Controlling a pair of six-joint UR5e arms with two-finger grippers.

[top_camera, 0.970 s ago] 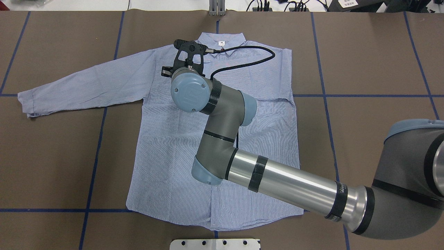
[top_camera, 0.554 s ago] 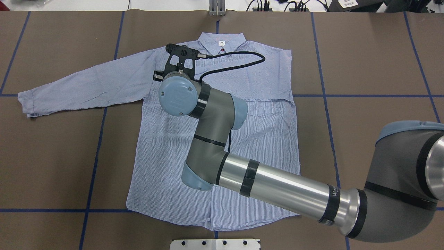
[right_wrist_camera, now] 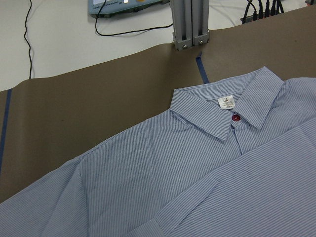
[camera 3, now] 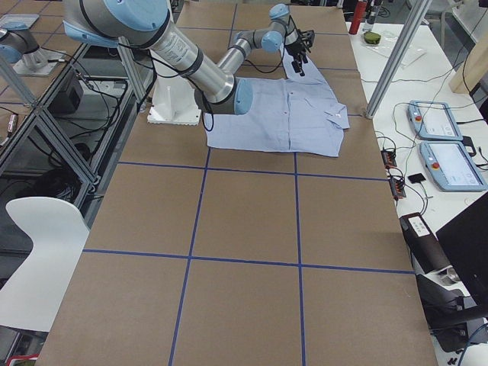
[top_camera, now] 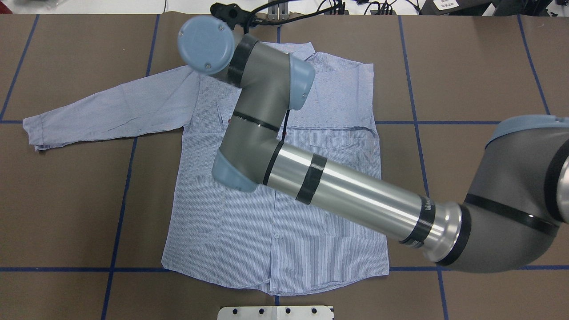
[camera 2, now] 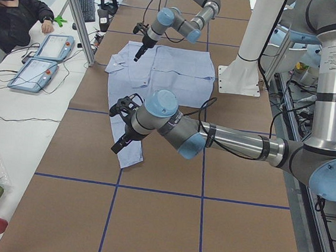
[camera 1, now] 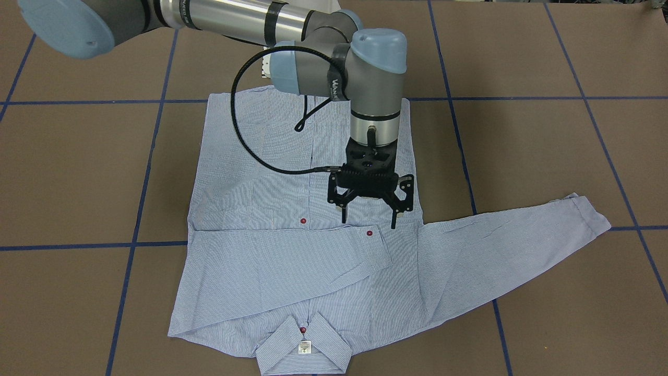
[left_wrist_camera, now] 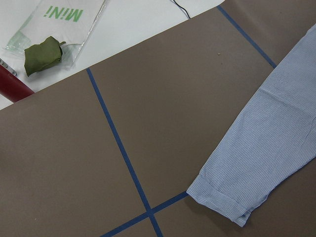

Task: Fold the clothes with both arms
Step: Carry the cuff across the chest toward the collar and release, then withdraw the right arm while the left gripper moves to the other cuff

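The light-blue striped shirt (top_camera: 222, 231) lies flat, buttoned side up, with its collar (right_wrist_camera: 224, 111) at the far edge. One sleeve is folded across the chest, and its cuff (camera 1: 373, 248) is near the middle. The other sleeve (top_camera: 111, 106) lies stretched out to the side. My right gripper (camera 1: 369, 219) is open and empty well above the shirt; in the overhead view it is hidden under the wrist (top_camera: 206, 44). My left gripper (camera 2: 122, 139) hangs above the outstretched sleeve's cuff (left_wrist_camera: 222, 200). It is open.
The brown table (top_camera: 466, 66) carries a grid of blue tape lines. A white pedestal base (top_camera: 275, 312) is at the near edge and an aluminium post (right_wrist_camera: 190, 24) at the far edge. A green object (left_wrist_camera: 44, 54) and a red cylinder (left_wrist_camera: 12, 84) lie past the left end. An operator (camera 2: 12, 10) sits by two pendants (camera 2: 40, 60).
My right arm's wrist has moved left and toward the far edge, and looks larger, as if raised. The shirt has not moved.
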